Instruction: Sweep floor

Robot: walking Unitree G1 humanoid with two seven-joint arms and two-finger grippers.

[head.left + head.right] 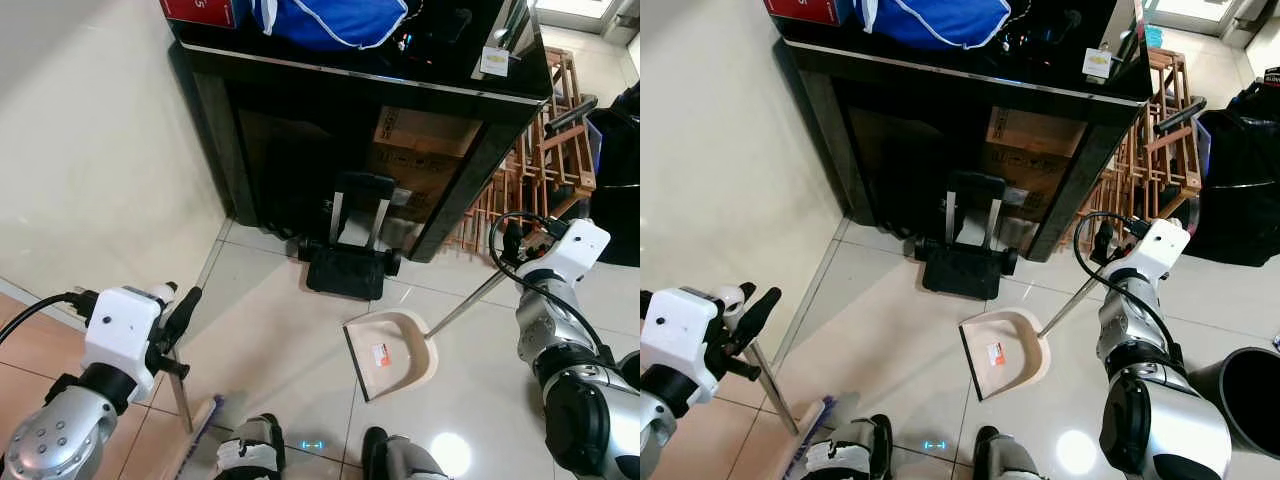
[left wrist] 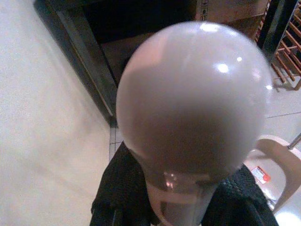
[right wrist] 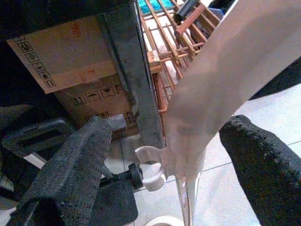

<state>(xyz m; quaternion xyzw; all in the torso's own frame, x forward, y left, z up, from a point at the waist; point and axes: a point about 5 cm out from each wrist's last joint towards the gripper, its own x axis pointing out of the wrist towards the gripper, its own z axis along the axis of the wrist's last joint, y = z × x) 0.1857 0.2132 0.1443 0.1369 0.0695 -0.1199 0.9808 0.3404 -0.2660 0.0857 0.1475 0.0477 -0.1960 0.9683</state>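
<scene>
I'm seeing my left gripper (image 1: 185,305) clamping the broom (image 1: 180,395); my right gripper (image 3: 160,155) is open around the dustpan (image 1: 392,350) handle, with the wrist close-up revealing its clip.

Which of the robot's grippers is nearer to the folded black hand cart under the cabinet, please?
The right. The right gripper, open around the dustpan's handle, is just beside the hand cart. The left gripper, gripping the broom, is farther back, near the wall.

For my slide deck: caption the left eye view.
Right gripper is open around handle of beige plastic dustpan on tiled floor; left gripper holds broom pole.
</scene>
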